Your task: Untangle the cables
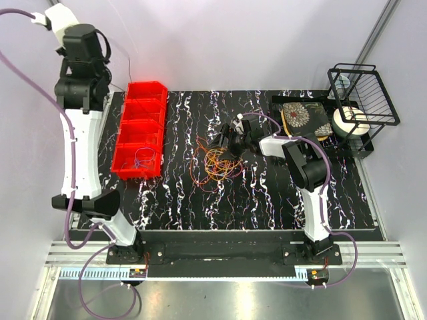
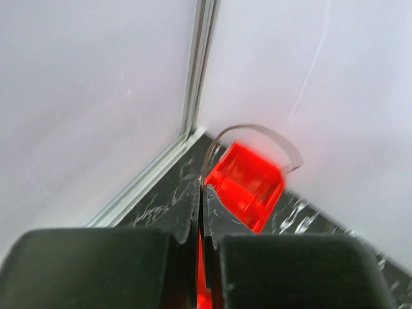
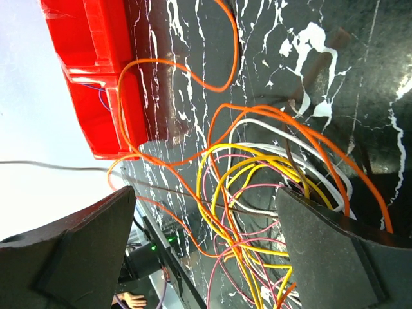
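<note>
The cables [image 1: 217, 163] lie in a tangle of orange, yellow, pink and white loops mid-table. My right gripper [image 1: 225, 141] hovers just behind and over them. In the right wrist view the right gripper [image 3: 206, 193] is open wide, the cables [image 3: 257, 158] spread on the mat between and beyond its fingers, nothing pinched. My left gripper [image 1: 105, 48] is raised high at the back left. In the left wrist view the left gripper [image 2: 203, 188] is shut on a thin grey cable [image 2: 257, 127] that arches over the red bin [image 2: 248, 183].
A red bin [image 1: 141, 130] with several compartments stands at the left; its nearest compartment holds a few thin cables [image 1: 143, 159]. A black wire rack [image 1: 363, 100] with a white roll [image 1: 350, 123] and a floral pad [image 1: 303, 117] sit at the back right.
</note>
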Robot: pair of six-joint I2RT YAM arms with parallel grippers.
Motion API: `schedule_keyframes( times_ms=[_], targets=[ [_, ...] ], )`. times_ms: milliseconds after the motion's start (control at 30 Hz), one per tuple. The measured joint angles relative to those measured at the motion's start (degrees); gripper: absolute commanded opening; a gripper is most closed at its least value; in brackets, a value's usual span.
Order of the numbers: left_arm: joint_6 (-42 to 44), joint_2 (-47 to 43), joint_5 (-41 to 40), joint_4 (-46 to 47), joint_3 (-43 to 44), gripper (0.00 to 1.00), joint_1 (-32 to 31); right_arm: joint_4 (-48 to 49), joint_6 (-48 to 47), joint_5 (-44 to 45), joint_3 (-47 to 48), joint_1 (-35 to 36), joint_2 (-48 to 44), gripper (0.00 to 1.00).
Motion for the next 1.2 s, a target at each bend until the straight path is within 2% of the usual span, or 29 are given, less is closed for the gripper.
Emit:
schedule_keyframes(
  times_ms=[200, 233, 400, 533, 700, 833, 933, 1200],
  targets=[
    [-0.35, -3.61, 0.59, 7.45, 0.20, 0.00, 0.24, 0.02, 0.46, -0.42, 0.24, -0.04, 0.22, 1.00],
    [-0.50, -6.54, 1.20, 10.99, -1.42, 0.00, 0.24, 0.02, 0.72, -0.37, 0.24, -0.07, 0.22, 1.00],
    [-1.03, -9.16, 5.22, 19.32, -1.03, 0.00, 0.35, -1.75, 0.85, 2.69, 0.24, 0.26, -0.61, 1.00],
    [-1.60, -8.98, 8.52, 23.85, 2.43, 0.00, 0.35, -4.81, -0.59, 9.55, -1.77, 0.17, -4.22, 1.00],
    [-2.12, -9.62, 12.20, 29.42, 2.36, 0.00, 0.35, -6.32, -2.93, 22.16, -11.26, -0.35, -14.40, 1.00],
    [-2.45, -9.35, 14.60, 31.26, 2.64, 0.00, 0.35, -5.99, -3.61, 27.87, -16.70, -0.57, -22.08, 1.00],
    [-2.45, -9.44, 15.43, 32.24, 2.10, 0.00, 0.35, -4.44, -4.13, 29.22, -16.48, -0.61, -22.86, 1.00],
    [-1.18, -11.17, 15.63, 35.41, -5.86, 0.00, 0.35, -4.37, -4.44, 27.87, -15.78, -0.61, -19.19, 1.00]
  ],
)
